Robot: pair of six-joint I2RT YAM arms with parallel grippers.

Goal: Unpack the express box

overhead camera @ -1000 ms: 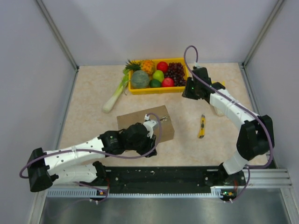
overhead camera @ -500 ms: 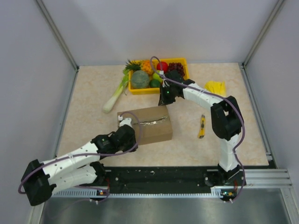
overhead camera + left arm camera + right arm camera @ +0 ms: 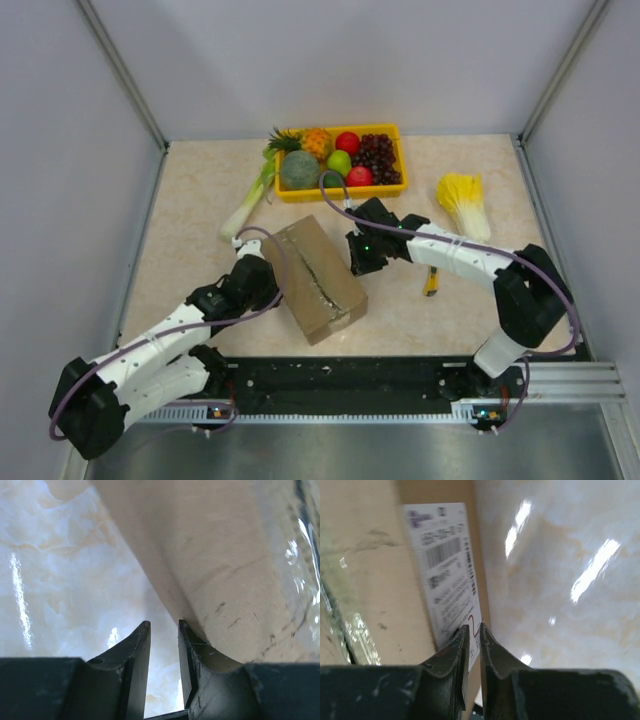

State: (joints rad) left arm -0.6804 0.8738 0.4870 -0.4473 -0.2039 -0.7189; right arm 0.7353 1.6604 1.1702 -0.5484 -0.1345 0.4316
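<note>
The express box (image 3: 315, 278) is a brown carton with tape along its top seam. It lies diagonally on the table in front of both arms. My left gripper (image 3: 262, 266) is at its left side. In the left wrist view the jaws (image 3: 162, 624) are nearly shut and empty, and the right finger (image 3: 192, 650) rests against the box wall (image 3: 225, 555). My right gripper (image 3: 358, 256) is at the box's right side. In the right wrist view it (image 3: 474, 626) is shut and empty, tips at the white label (image 3: 447, 570) on the box (image 3: 375, 570).
A yellow tray (image 3: 300, 194) of fruit stands at the back. A leek (image 3: 245, 205) lies to its left. A yellow-leaved cabbage (image 3: 462, 195) lies at the back right. A yellow utility knife (image 3: 431, 283) lies under my right arm.
The box has turned from lying crosswise to diagonal. My right arm swung from the back right to the box's right side. My left gripper moved from the box's near side to its left.
</note>
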